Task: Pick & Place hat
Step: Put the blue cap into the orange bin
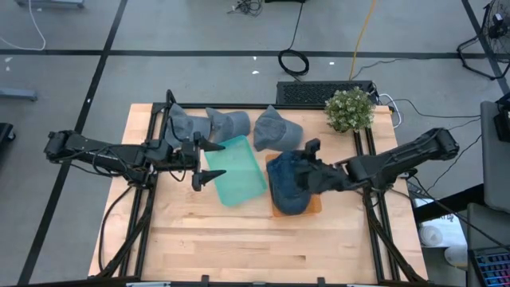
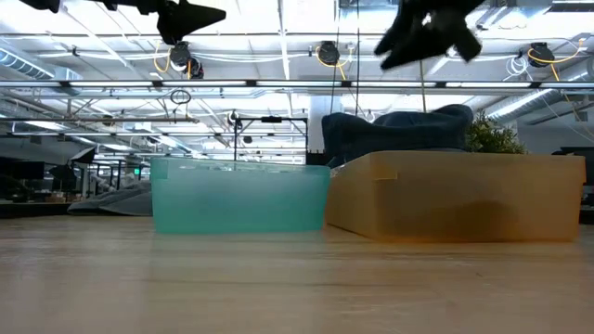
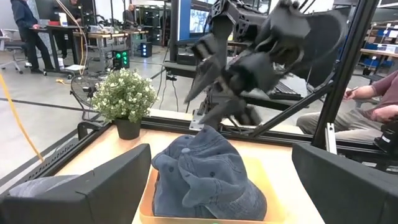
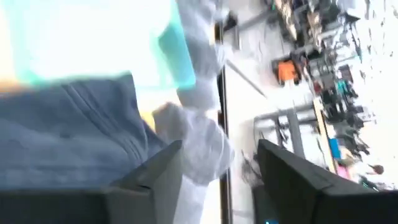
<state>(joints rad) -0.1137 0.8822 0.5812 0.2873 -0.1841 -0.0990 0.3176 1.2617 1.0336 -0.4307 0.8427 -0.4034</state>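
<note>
— Listing bench (image 1: 239,231) contents: where's the dark blue hat (image 1: 288,183)?
— Heaped in the orange bin (image 1: 315,206), beside the teal bin (image 1: 239,179).
— Fingers?
— Right gripper (image 1: 307,165) above the hat, parted, empty; left gripper (image 1: 209,162) spread wide over the teal bin.

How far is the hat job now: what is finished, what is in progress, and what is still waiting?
Done: one dark blue hat lies in the orange bin. In hand: the right gripper is above that hat, fingers apart, holding nothing. Left: three grey hats lie on the table, the teal bin looks empty, and the open left gripper hovers over it.
</note>
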